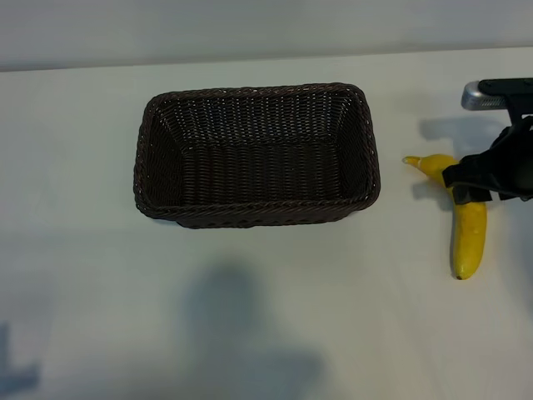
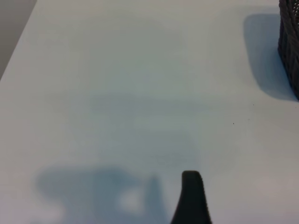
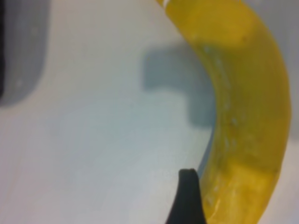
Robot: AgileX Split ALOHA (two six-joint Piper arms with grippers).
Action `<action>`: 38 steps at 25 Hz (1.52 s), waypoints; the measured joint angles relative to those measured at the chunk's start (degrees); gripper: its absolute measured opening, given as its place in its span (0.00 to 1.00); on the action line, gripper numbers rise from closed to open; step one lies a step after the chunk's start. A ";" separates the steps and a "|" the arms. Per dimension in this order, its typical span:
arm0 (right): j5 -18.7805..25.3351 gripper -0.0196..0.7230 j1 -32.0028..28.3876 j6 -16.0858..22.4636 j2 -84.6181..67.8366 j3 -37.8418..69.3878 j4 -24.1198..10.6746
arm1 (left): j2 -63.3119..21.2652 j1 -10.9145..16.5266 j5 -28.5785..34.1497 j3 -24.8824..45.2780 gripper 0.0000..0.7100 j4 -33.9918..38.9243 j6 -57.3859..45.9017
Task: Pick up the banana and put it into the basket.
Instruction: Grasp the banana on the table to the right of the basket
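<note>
The reach is in hand: the right gripper (image 1: 468, 185), fingers apart, hangs over the banana (image 1: 469, 233) near the desk's (image 1: 275, 292) right edge, apparently not touching; next, lower, close, carry to the basket (image 1: 371, 167); the left gripper (image 2: 191, 196) is parked, seemingly open.

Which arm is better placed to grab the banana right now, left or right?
The right. Its tool hangs directly over the banana, which lies on the table right of the basket, and its wrist view is filled by the fruit. The left wrist view shows only bare table and a basket edge.
</note>
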 joint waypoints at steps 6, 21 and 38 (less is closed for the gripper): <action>-0.29 0.82 0.00 -0.21 1.04 0.00 1.19 | 0.00 0.00 0.00 0.00 0.81 0.00 -0.05; -3.78 0.82 1.53 -1.34 4.17 0.00 0.99 | 0.00 0.00 0.00 0.07 0.81 0.00 -0.05; -6.31 0.69 1.53 7.08 7.74 -0.01 -7.93 | 0.00 0.00 0.00 0.07 0.81 0.00 -0.05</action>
